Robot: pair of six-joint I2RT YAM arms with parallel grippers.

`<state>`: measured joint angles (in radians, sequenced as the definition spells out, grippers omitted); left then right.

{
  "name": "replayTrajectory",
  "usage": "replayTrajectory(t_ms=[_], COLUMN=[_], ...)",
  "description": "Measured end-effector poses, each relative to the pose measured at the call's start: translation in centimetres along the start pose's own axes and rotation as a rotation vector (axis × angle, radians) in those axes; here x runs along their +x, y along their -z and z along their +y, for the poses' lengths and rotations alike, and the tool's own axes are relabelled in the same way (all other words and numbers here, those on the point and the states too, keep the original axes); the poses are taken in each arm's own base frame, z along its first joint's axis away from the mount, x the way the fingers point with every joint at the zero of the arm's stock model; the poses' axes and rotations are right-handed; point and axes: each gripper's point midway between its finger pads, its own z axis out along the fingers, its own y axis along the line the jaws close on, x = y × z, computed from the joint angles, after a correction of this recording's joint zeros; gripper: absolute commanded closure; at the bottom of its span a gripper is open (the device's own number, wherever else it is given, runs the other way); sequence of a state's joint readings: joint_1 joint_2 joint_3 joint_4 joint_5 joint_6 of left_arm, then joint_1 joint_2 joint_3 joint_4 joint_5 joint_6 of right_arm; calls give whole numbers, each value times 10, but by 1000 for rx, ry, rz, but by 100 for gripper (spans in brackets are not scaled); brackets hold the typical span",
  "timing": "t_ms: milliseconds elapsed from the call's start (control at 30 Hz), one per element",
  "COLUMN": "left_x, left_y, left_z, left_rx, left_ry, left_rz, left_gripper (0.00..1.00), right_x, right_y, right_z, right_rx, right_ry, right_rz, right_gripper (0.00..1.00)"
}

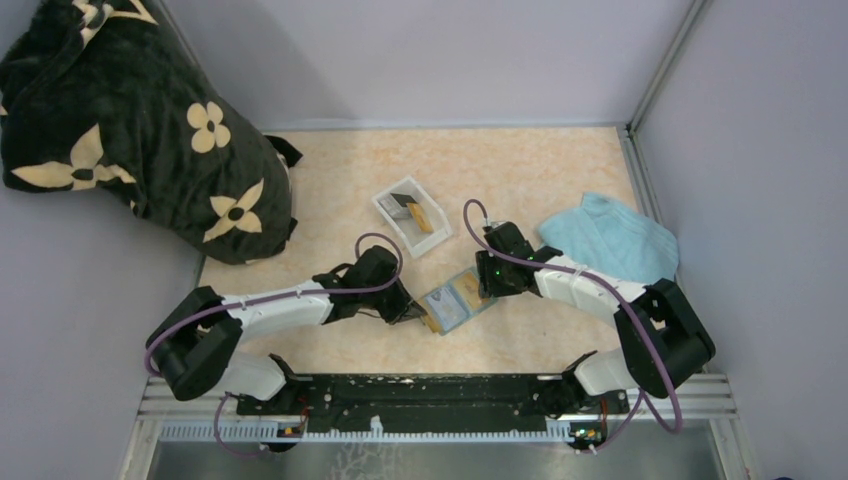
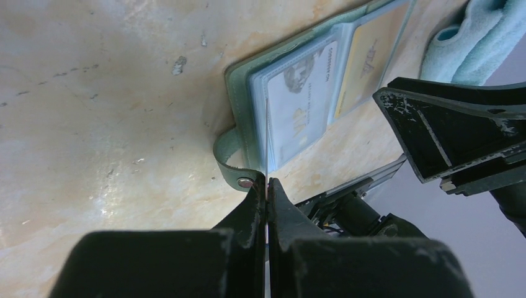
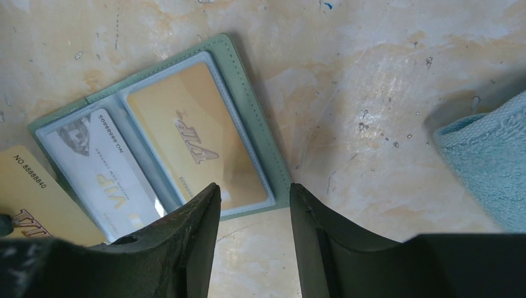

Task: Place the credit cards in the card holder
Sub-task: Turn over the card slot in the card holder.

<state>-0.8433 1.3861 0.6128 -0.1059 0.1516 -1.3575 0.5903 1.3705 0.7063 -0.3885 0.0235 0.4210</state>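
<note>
**Ana:** Where was the holder?

**Ben:** The grey-green folding card holder (image 3: 251, 124) lay open on the mottled beige tabletop (image 1: 520, 170), between the two arms. A whitish card (image 3: 99, 167) and a gold VIP card (image 3: 186, 143) sat in its clear sleeves.

**Ana:** And the hands?

**Ben:** The left gripper (image 2: 267, 186) was clenched on a thin gold card (image 3: 28, 192), held on edge by the holder's snap strap (image 2: 231, 158). The right gripper (image 3: 253, 198) had its jaws apart over the opposite edge, grasping nothing. I couldn't tell whether it touched the cover.

**Ana:** How should the step go?

**Ben:** I'd judge it as feeding that card in. Lay it flatter, square its leading edge to a free slot mouth and slide slowly, while the right fingers pin the cover against skidding. More cards waited in the small white plastic tray (image 1: 392, 197) farther back, well apart from the pale blue towel (image 1: 605, 238).
</note>
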Motion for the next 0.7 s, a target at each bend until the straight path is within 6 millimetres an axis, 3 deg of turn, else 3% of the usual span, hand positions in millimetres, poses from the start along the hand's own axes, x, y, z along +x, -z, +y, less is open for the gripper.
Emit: replayTrajectory(t_ms=[700], left_x=[4], left_y=[-7], left_z=[4], left_rx=[15], left_ry=[11], left_rz=[9], left_gripper=[100], right_x=[1], right_y=[0], right_z=[1], right_rx=[-6], right_ry=[1], right_rz=[5], right_gripper=[55])
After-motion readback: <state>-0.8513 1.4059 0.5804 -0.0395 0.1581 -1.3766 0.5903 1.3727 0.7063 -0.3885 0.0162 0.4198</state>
